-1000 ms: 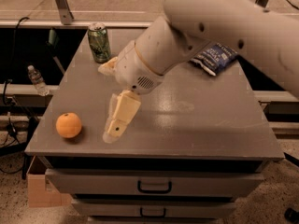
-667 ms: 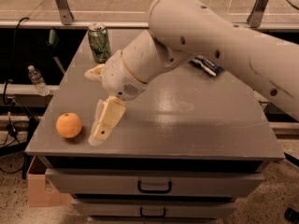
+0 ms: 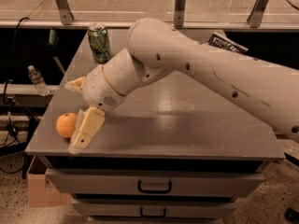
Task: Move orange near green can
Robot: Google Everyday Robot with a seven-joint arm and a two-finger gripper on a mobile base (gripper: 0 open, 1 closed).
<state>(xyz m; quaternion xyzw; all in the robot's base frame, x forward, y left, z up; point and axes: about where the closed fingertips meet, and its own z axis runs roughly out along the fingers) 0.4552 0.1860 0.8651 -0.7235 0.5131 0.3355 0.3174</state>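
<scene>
claw [image 3: 71,115] cream, beside orange [image 3: 65,124] | fruit bright orange | green can [image 3: 99,43] pale markings, silver top | table [image 3: 187,125] grey

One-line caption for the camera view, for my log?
Gripper open beside the small round orange fruit at front-left of the grey table; green drink can stands upright at the back-left.

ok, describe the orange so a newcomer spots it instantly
Start at the grey drawer cabinet and go to its front left corner. There, beside the robot's open hand, sits the orange. It is the only round, orange thing; the green can stands tall at the back.
</scene>
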